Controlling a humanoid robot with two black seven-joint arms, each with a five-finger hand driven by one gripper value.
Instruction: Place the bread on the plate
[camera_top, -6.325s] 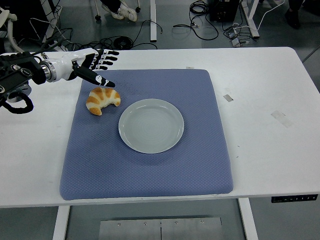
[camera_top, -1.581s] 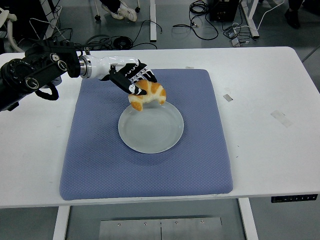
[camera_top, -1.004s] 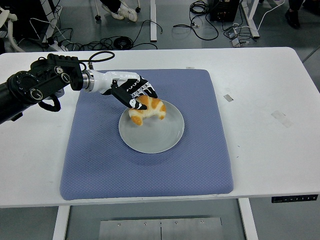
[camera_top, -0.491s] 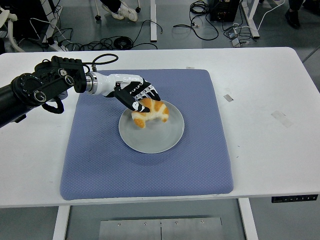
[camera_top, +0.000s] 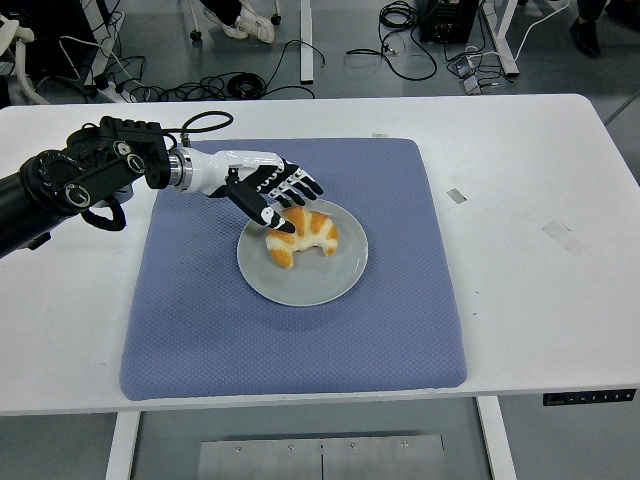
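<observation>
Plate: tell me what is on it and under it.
A croissant lies on the plate, with the left hand open beside it. A blue mat lies underneath; the part beneath the plate is hidden.

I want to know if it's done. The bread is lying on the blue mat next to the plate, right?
Not quite. The head view shows the bread lying on the plate, not on the blue mat. The left hand is open just above it.

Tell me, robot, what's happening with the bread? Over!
Left hand open, fingers spread just above the bread. Bread lying on the plate. Nothing in the way.
</observation>
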